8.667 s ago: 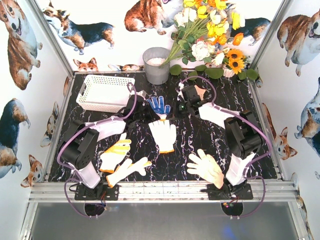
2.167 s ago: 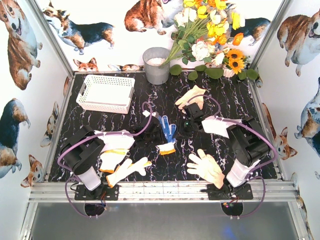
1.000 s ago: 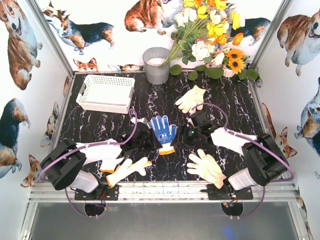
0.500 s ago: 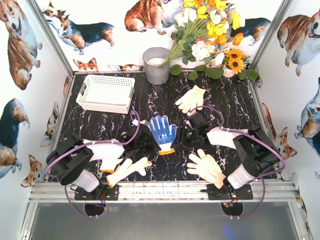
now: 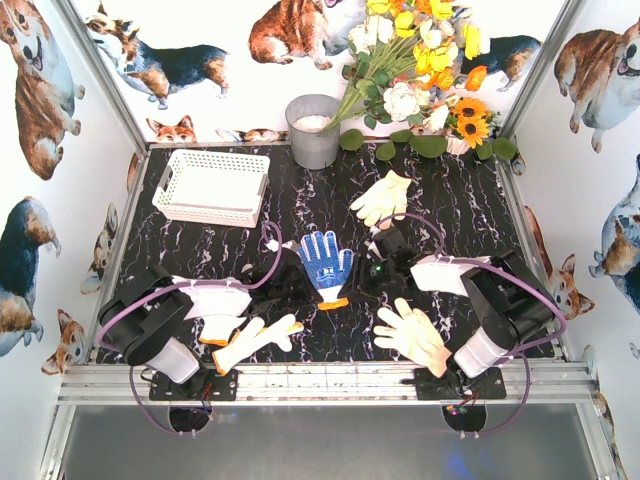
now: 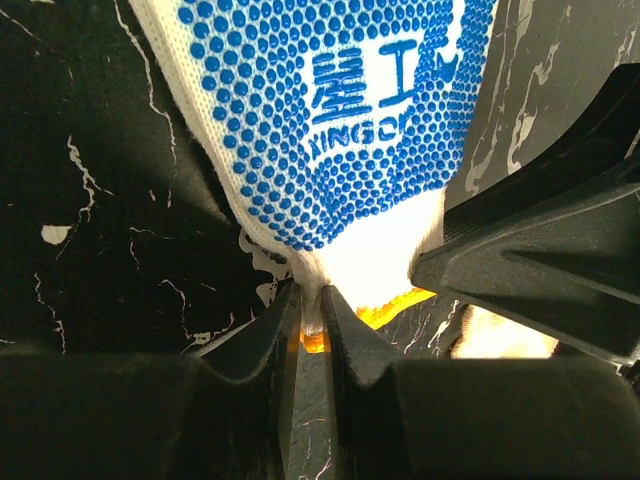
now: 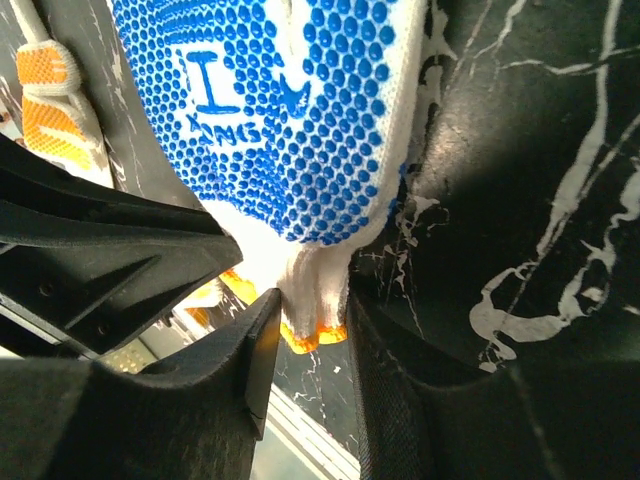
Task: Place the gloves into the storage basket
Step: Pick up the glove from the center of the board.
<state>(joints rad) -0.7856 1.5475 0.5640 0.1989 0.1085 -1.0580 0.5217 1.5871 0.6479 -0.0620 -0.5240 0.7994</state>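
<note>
Blue-dotted glove [image 5: 325, 262] has its cuff pinched from one side, left gripper [image 6: 310, 302] clamped on it and right gripper [image 7: 312, 300] still closing.

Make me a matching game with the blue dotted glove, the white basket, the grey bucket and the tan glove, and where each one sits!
Things:
1. blue dotted glove
2. white basket
3. grey bucket
4. tan glove

Places:
A. back of the table, beside the flowers
B. near edge, right side
C. back left corner
D. middle

Pairs: 1-D, 2-C, 3-A, 4-B.
</note>
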